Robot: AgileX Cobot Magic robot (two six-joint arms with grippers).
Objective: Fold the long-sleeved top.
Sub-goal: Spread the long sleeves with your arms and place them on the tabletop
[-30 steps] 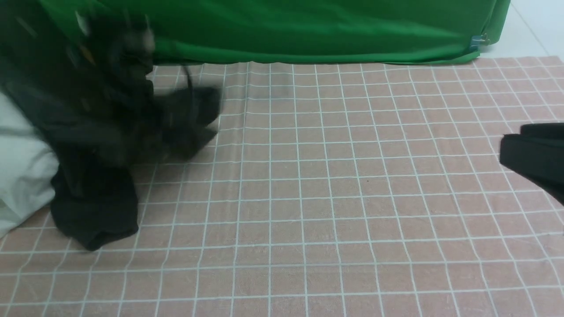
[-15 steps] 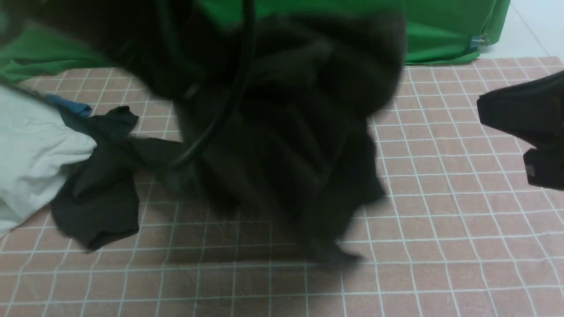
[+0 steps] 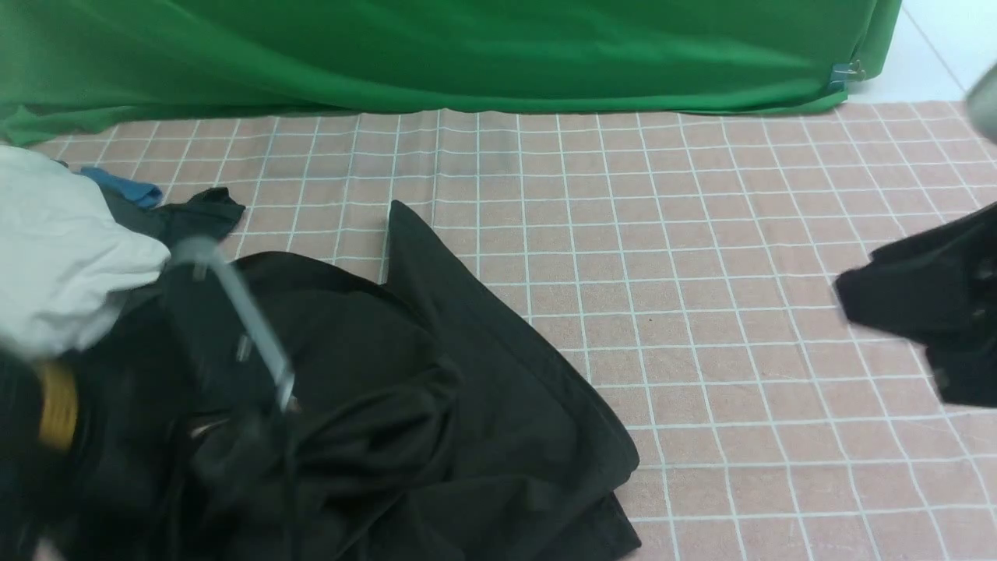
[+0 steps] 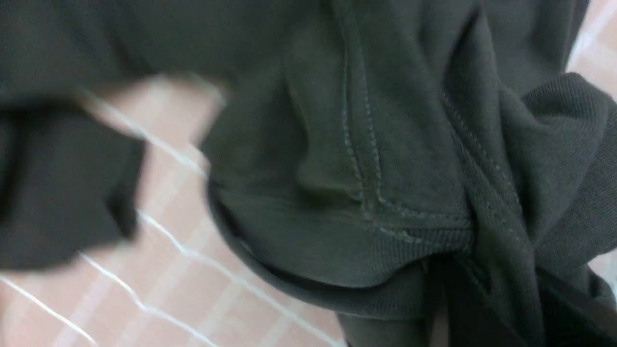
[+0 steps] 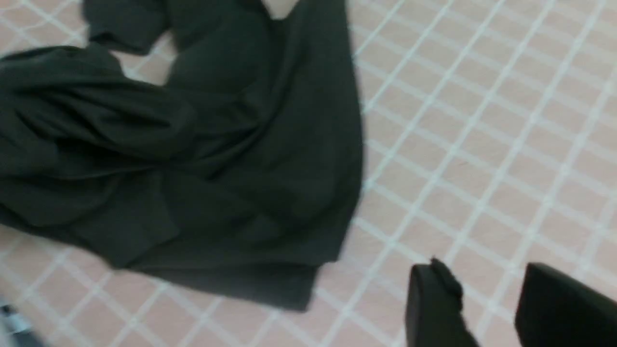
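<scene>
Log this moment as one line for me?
long-sleeved top: crumpled on checked cloth | left gripper: shut on top | right gripper: open, empty, clear of top

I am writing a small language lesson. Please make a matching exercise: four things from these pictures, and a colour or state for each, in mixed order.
1 long-sleeved top
2 cloth bundle
3 backdrop cloth
4 right gripper

A green
B open, empty
C white
D black, crumpled

Pairs: 1-D, 2-C, 3-A, 4-B.
</scene>
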